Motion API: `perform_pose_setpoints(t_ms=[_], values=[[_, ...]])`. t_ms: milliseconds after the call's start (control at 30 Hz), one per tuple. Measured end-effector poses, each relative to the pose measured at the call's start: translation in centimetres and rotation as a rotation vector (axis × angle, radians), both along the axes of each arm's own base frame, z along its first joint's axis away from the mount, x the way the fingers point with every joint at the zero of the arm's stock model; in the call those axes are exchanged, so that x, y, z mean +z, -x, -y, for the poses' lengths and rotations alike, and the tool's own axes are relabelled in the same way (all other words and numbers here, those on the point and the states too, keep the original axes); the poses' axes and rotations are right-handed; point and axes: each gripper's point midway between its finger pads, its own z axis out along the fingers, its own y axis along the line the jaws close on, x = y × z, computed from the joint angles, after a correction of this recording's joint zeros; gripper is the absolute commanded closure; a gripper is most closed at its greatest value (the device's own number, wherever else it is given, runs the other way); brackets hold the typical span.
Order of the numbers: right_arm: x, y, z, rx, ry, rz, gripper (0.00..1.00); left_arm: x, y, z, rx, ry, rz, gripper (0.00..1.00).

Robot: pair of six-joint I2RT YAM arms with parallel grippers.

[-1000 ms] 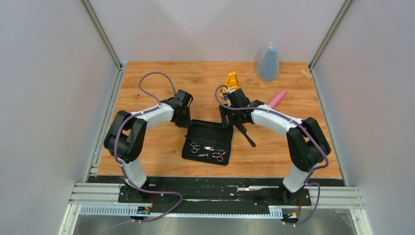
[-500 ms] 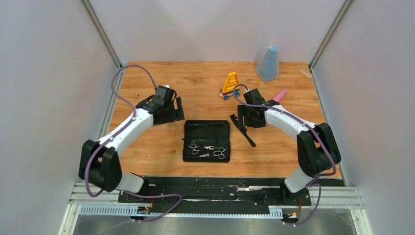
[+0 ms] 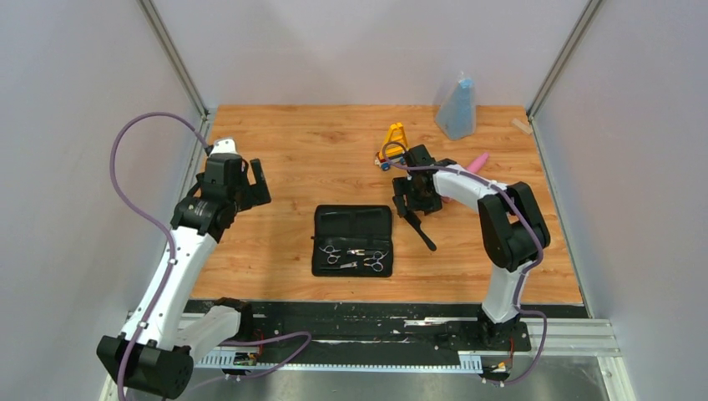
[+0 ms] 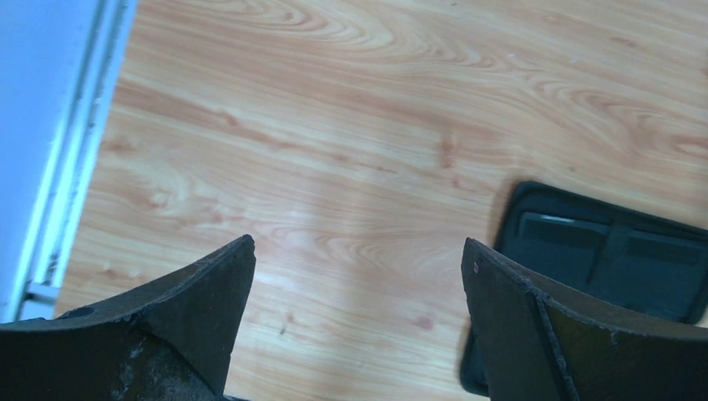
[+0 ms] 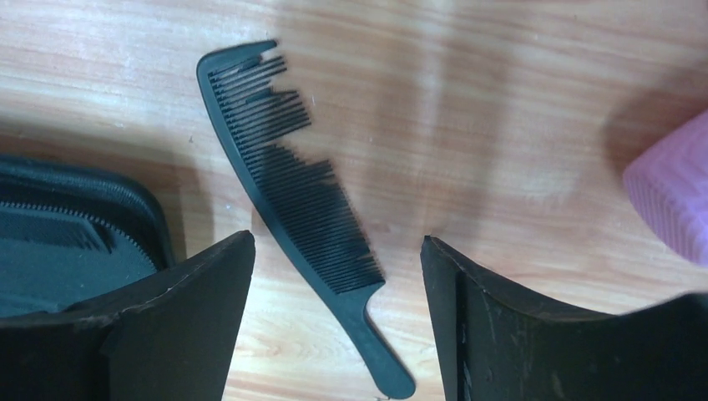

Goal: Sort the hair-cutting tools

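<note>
Showing scissors (image 3: 332,251) in the case (image 3: 351,221) at worktop (image 3: 275,150) centre; leaving the handled comb (image 5: 309,209) outside; hanging left fingers (image 4: 184,317) and right fingers (image 5: 167,317) released, empty.

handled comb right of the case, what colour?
Black all over, teeth and handle. The comb shows best in the right wrist view.

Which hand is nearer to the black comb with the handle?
Right. The right hand is just over the comb, open on either side of it; the left hand is far off to the left, beyond the black case.
</note>
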Motion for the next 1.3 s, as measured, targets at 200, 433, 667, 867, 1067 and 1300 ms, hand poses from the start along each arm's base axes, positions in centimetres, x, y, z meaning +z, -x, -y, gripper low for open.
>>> perform_pose_setpoints(t_ms=[200,433,667,867,1067,1300], values=[[-0.5,-0.8,-0.5,0.055,0.005,-0.012,0.3,-2.8,1.6,-2.4,0.049,-0.119,-0.051,0.0],[-0.6,-1.2,-1.1,0.098,0.005,-0.03,0.35,-2.9,1.7,-3.6,0.081,-0.178,-0.057,0.0],[-0.9,-1.0,-1.9,0.145,0.062,-0.03,0.36,-2.6,1.7,-4.0,0.096,-0.192,-0.048,0.0],[-1.0,-0.7,-2.8,0.168,0.064,-0.03,0.46,-2.6,1.7,-4.1,0.099,-0.194,-0.047,0.0],[-1.0,-0.6,-3.2,0.165,0.061,-0.03,0.62,-2.6,1.8,-4.1,0.099,-0.194,-0.047,0.0],[-0.8,0.2,-2.9,0.13,0.053,-0.015,0.72,-2.6,1.8,-4.1,0.098,-0.193,-0.046,0.0]])
